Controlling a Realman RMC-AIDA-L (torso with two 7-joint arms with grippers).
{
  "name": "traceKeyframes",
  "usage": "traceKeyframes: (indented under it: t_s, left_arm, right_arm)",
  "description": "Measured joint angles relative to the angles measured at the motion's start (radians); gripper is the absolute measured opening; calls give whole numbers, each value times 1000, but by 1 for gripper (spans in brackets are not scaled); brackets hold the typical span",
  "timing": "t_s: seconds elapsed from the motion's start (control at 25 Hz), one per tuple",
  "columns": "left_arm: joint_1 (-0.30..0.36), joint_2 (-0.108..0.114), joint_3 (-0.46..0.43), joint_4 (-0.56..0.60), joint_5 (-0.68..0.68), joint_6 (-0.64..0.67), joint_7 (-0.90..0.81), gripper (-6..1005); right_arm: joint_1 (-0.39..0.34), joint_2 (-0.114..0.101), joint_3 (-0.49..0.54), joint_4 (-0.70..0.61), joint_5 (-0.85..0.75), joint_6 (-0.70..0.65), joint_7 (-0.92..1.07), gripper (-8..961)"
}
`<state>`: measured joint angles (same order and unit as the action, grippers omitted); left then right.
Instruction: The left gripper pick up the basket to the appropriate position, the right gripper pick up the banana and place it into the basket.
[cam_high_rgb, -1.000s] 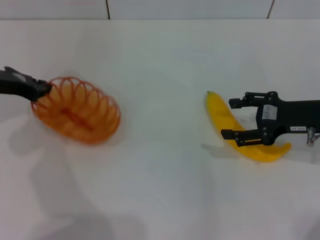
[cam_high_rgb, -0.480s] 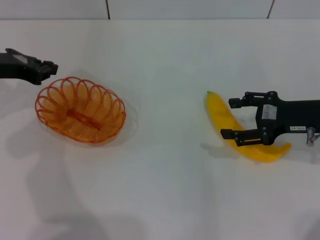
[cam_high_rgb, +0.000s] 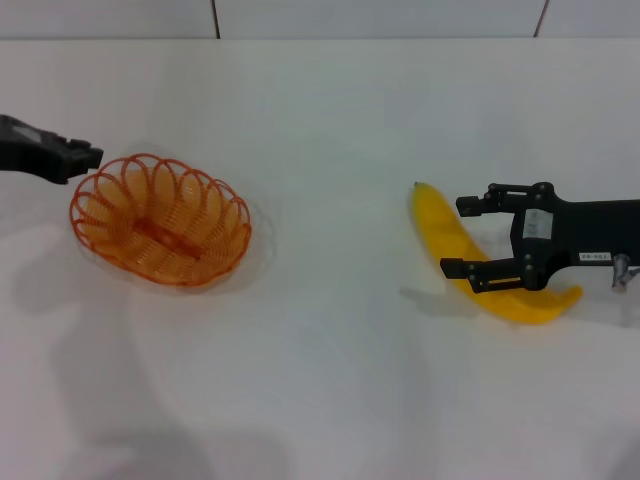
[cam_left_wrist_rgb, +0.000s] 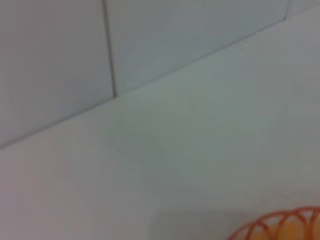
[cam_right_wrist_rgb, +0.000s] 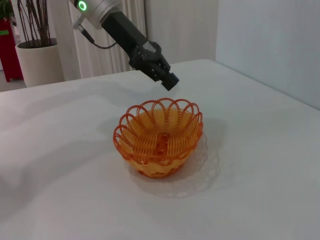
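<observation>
The orange wire basket (cam_high_rgb: 160, 220) stands flat on the white table at the left; it also shows in the right wrist view (cam_right_wrist_rgb: 159, 137), and a bit of its rim shows in the left wrist view (cam_left_wrist_rgb: 280, 227). My left gripper (cam_high_rgb: 90, 158) hovers just beyond the basket's far left rim, nearly closed and not touching it; the right wrist view shows it above the rim (cam_right_wrist_rgb: 169, 80). The yellow banana (cam_high_rgb: 435, 220) lies on the table at the right. My right gripper (cam_high_rgb: 455, 236) is open, hovering over the banana's middle.
The white table (cam_high_rgb: 330, 350) runs back to a tiled wall (cam_high_rgb: 380, 15). In the right wrist view a potted plant (cam_right_wrist_rgb: 37, 60) and curtains stand beyond the table's far edge.
A second ago my left gripper held the basket's rim with the basket tilted. It has let go, the basket has settled flat, and the gripper sits just off the rim. The right arm has not moved.
</observation>
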<state>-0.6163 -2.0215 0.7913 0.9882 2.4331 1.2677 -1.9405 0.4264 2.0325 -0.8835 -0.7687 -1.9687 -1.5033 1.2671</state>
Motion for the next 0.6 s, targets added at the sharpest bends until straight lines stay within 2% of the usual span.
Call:
traceKeyframes:
  t_s: [0.32, 0.56, 0.6]
  left_arm:
    - [1, 17, -2, 30, 22, 37, -60, 205]
    - [3, 22, -1, -13, 52, 28, -53, 444]
    - [2, 22, -2, -23, 57, 24, -52, 563]
  right_arm:
    - [0, 0, -1, 2, -2, 4, -1, 851]
    - [3, 0, -2, 5, -2, 3, -3, 851]
    - [4, 1, -2, 8, -2, 3, -4, 851]
